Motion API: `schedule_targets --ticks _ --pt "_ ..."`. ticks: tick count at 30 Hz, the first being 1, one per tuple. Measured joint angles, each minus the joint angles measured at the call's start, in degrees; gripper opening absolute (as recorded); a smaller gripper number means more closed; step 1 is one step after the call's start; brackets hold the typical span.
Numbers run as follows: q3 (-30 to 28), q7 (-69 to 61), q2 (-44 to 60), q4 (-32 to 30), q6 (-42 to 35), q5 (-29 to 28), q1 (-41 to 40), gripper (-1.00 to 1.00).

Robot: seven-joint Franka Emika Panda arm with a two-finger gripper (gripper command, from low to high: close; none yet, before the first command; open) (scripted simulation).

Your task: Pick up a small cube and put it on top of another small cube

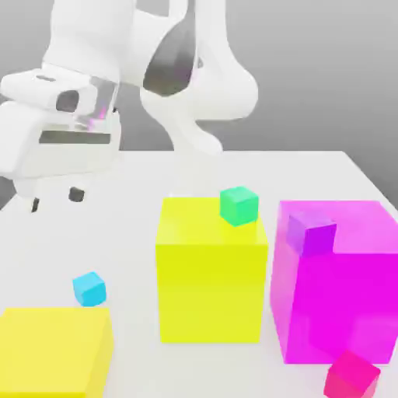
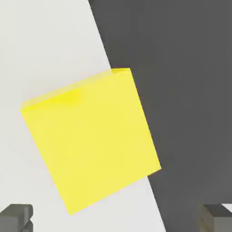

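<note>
The white desk carries a translucent magenta block at its exterior-view right edge, a small purple cube on top. A yellow block stands mid-desk, a small green cube at its back corner. Another yellow block fills the near left corner. The gripper hangs above it, fingers spread apart, empty. The small cyan cube sits just behind that corner block. A pink-red cube lies at the near right.

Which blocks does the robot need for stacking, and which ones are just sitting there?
Needed:
small cyan cube, to pick up
another small cube to set it on, maybe the small green cube or the small pink-red cube
hand, open

Just sitting there:
two big yellow blocks
big magenta block
</note>
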Motion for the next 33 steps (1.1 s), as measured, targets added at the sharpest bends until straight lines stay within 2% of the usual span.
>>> schedule_targets --ticks 10,19,23,26,28,33 --pt "-9.07 -26.15 6.63 -5.11 5.92 1.35 1.04 0.00" --pt "-15.92 -54.41 12.36 -10.20 12.35 9.21 2.69 0.00" --pt "-18.18 -69.60 14.75 -12.58 15.25 16.47 3.83 0.00" --pt "-18.31 -82.69 16.46 -14.32 17.24 24.36 4.19 0.00" --pt "-17.60 -91.03 17.60 -15.07 18.33 30.43 3.94 0.00" --pt "-13.06 -101.28 21.36 -13.84 20.48 43.33 3.15 0.00"
